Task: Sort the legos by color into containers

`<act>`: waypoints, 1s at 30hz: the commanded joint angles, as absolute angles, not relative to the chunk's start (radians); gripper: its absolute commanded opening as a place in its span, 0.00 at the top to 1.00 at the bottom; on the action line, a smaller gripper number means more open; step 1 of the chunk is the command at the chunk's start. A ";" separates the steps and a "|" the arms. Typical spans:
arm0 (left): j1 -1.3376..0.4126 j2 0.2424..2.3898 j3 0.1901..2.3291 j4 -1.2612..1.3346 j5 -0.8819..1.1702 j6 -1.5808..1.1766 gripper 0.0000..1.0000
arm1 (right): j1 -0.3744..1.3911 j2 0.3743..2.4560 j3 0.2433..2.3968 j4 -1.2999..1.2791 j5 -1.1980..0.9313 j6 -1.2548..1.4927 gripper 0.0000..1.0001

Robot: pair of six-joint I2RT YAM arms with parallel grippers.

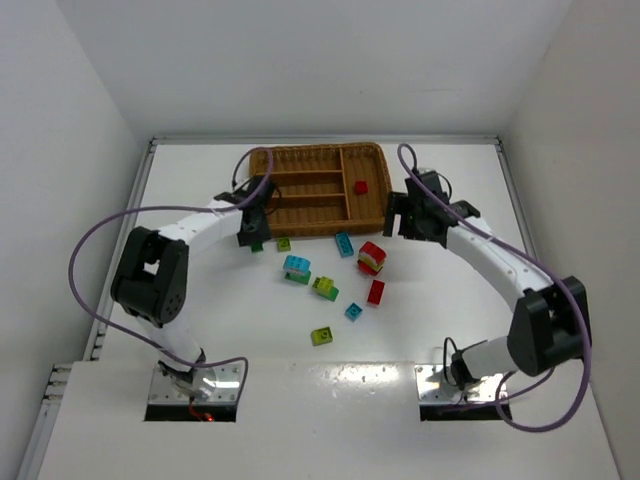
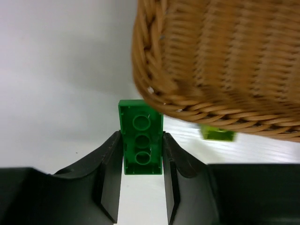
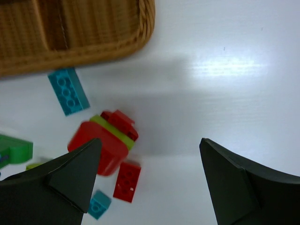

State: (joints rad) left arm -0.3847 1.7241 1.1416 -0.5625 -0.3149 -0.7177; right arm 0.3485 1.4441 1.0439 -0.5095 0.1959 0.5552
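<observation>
The legos are small studded bricks in red, green, cyan and yellow-green, some single and some pressed into multicolour clumps. Most lie loose on the white table (image 1: 450, 320) between the two claws. The left claw (image 2: 142, 150) is closed on a green brick (image 2: 140, 123), with its black fingers (image 2: 110, 164) pressed against the brick's two long sides. The glossy face turned to the wrist camera shows three rings in a row. Just ahead of this claw and to its right is the rounded corner of the brown wicker tray (image 2: 220, 70). A yellow-green brick (image 2: 218, 134) peeps out from under that corner's edge. The right claw (image 3: 150, 159) stands wide open with nothing between its fingers. Ahead of it, on the left in its wrist view, sits a red clump (image 3: 101, 145) with a yellow-green layer and a small red cap. A flat cyan brick (image 3: 69, 91) lies beyond the clump, close to the tray's near wall, and a small red brick (image 3: 126, 182) lies just beside the claw's left-hand finger. Farther from this claw, toward the left one, is a cyan-on-green clump (image 1: 297, 269). A single red piece (image 1: 360, 187) lies inside the tray, in the crosswise end section nearest the right claw.
</observation>
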 commanded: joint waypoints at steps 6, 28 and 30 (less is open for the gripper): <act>-0.322 1.744 1.518 -0.643 -0.287 -0.621 0.82 | 0.387 1.284 0.940 -0.572 0.170 0.626 0.14; -0.272 2.187 2.041 -0.597 -0.080 -0.612 0.88 | 0.387 1.265 0.974 -0.649 0.228 0.657 0.14; -0.262 2.252 2.167 -0.583 -0.054 -0.612 0.88 | 0.387 1.266 0.985 -0.658 0.229 0.666 0.14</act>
